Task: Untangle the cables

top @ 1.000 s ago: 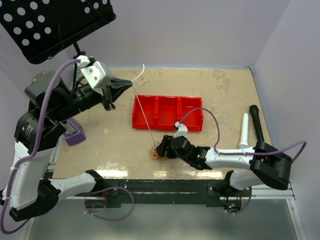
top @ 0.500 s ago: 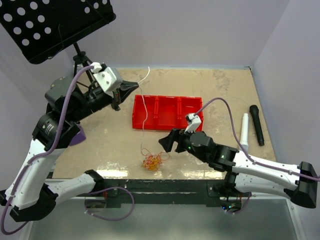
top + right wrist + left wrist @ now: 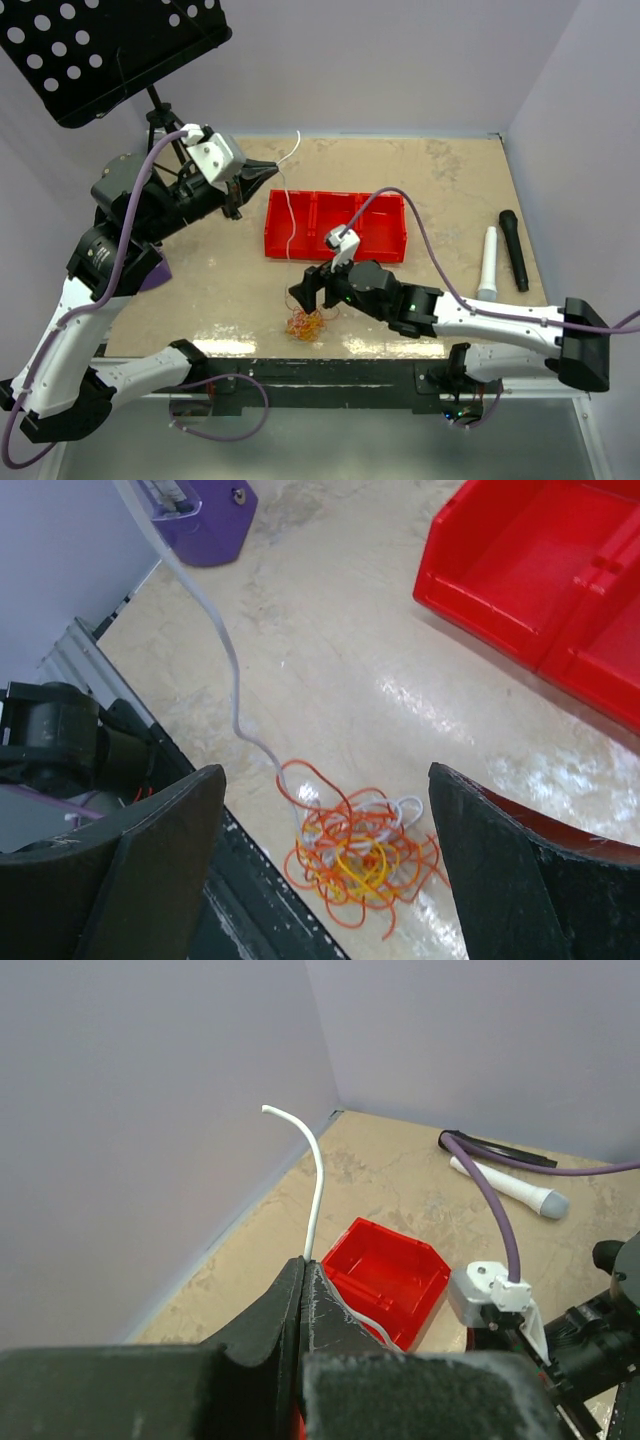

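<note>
Top external view: the left gripper point(image 3: 262, 172) is raised over the table's point(image 3: 450, 180) far left, clenched on a white cable point(image 3: 289, 215). A short free end curls up past its tips toward the back wall. The rest of the cable drops across the left end of a red bin point(image 3: 335, 225) and runs on to a tangle point(image 3: 305, 323) of orange, red, yellow and white loops. That tangle lies on the table near its front edge, in front of the bin and apart from it. The right gripper point(image 3: 314, 289) hangs well above the tangle with its jaws spread wide, grasping nothing. In the right wrist view the loops sit between its two fingers point(image 3: 150, 860) and below them, and the white strand comes in from the upper left, past a purple block point(image 3: 205, 515), to join the heap. From the left wrist, the pinched cable rises out of the pressed-together fingertips point(image 3: 303, 1280) and bends left at its tip. A white mic point(image 3: 489, 262) and a black mic point(image 3: 513, 248) lie side by side on the table's right, well clear of the cables.
</note>
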You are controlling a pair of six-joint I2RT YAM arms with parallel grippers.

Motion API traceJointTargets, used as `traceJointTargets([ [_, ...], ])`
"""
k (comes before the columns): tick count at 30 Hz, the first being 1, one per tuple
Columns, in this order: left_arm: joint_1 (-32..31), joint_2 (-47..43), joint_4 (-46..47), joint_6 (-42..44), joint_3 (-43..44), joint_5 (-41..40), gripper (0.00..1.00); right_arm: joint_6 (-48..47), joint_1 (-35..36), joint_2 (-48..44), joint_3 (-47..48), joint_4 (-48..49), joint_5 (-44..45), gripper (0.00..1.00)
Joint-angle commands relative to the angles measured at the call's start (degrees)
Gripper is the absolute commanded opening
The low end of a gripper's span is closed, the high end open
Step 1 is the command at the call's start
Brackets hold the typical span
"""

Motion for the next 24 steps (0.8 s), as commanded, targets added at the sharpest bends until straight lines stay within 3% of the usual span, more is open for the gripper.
traceJointTargets([
  [1, 0.22, 0.08, 2.89, -0.38, -0.30, -0.29, 0.00, -5.21, 0.22, 5.65, 6.51, 7.37, -1.26, 0.86],
  [5, 0.21, 0.08, 2.80, -0.20, -0.65, -0.47, 0.00, -5.30, 0.13, 9.87, 8.88, 9.40, -2.58, 0.81],
  [11, 0.22, -0.01, 3.07, -0.29, -1.09, -0.38, 0.00, -4.86, 0.13, 13.57, 10.99, 10.27, -1.35, 0.57],
  [12, 0.22, 0.08, 3.24, -0.38, -1.26, -0.38, 0.00, -4.95, 0.13, 13.92, 11.26, 10.62, -1.61, 0.52],
  [16, 0.30, 0.26, 3.42, -0.82, -1.97, -0.90, 0.01, -5.04, 0.13, 14.20, 14.07, 9.40, -1.44, 0.13],
  [18, 0.22, -0.18, 3.42, -1.25, -3.10, -1.96, 0.23, -4.77, 0.13, 12.18, 15.12, 8.52, -0.39, 0.01],
  [19, 0.13, -0.53, 3.33, -1.52, -4.16, -2.66, 0.42, -4.42, 0.13, 10.78, 15.30, 8.17, 0.05, 0.00],
  [21, 0.22, -1.76, 2.98, -2.83, -7.48, -3.98, 0.67, -4.07, 0.13, 8.23, 15.48, 7.64, 0.41, 0.00],
  [24, 0.22, -4.48, 2.80, -4.94, -13.02, -4.25, 0.78, -3.98, 0.13, 5.41, 15.92, 6.33, 1.55, 0.00],
])
